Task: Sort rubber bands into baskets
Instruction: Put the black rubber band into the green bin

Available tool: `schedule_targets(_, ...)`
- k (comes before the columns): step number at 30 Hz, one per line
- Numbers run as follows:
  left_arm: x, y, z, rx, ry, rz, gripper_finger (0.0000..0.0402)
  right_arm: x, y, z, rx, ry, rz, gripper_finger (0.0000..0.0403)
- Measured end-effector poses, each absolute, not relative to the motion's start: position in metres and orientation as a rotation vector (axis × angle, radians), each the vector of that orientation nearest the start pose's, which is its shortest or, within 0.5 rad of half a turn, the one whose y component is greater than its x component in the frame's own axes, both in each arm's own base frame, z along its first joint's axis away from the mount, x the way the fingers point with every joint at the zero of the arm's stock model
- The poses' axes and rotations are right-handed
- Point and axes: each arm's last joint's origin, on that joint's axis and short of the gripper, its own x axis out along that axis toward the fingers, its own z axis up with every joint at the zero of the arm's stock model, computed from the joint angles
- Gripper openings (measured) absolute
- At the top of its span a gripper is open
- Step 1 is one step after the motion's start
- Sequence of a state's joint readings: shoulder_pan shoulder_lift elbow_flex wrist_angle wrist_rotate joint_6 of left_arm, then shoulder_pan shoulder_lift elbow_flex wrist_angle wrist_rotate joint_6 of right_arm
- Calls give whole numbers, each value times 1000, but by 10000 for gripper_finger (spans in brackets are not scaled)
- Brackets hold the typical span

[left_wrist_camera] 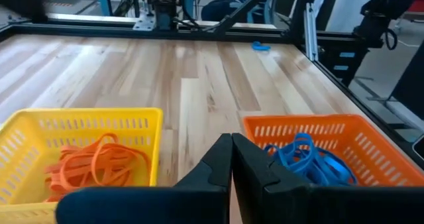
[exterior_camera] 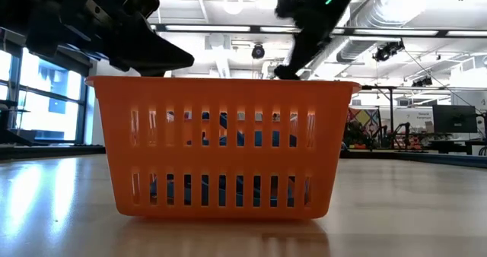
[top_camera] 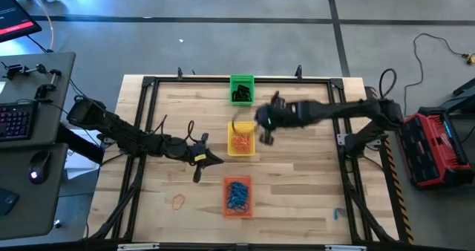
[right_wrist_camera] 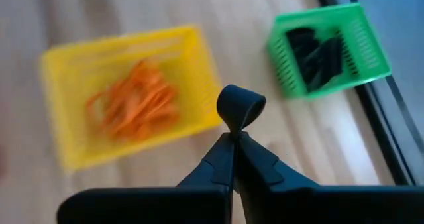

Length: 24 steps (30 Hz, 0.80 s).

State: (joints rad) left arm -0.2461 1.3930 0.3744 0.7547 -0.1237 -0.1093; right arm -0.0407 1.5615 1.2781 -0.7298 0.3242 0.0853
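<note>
Three baskets stand in a row down the table's middle. The green basket [top_camera: 241, 89] at the far edge holds black rubber bands [right_wrist_camera: 318, 55]. The yellow basket [top_camera: 241, 139] holds orange ones [left_wrist_camera: 93, 163], and the orange basket [top_camera: 237, 195] holds blue ones [left_wrist_camera: 305, 159]. My right gripper [top_camera: 267, 137] hangs above the table just right of the yellow basket, shut on a black rubber band [right_wrist_camera: 240, 105]. My left gripper [left_wrist_camera: 232, 141] is shut left of the gap between the yellow and orange baskets, and nothing shows between its fingers. My right gripper pinches the black rubber band between its two fingertips [right_wrist_camera: 225, 151]. The band's free loop [right_wrist_camera: 242, 99] stands out beyond the tips. The fingers slant downward, coming from the table's right side. The band is lifted clear of the table and the baskets.
A loose orange band [top_camera: 178, 201] lies on the wood near the front left. A blue band [top_camera: 338, 214] lies near the right frame rail. A black metal frame [top_camera: 349, 154] borders the table. Bare wood lies left and right of the basket row.
</note>
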Motion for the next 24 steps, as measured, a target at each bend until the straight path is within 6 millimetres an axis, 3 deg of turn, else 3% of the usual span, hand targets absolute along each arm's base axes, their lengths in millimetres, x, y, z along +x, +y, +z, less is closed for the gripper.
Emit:
schedule_targets(5,240,-54,161,-61,266,-96,0,331,-84,268,17,907,-461,0)
schedule_targets(8,240,-54,161,-61,266,-95,0,336,-110,260,61,865,-475,0)
schedule_targets(14,240,-54,161,-63,266,-95,0,347,-148,239,140,803,-490,0)
schedule_targets(19,240,-54,161,-71,267,-94,0,342,-178,222,272,799,-563,0)
schedule_targets(24,240,-54,161,-69,267,-93,0,339,-196,212,411,761,-567,0)
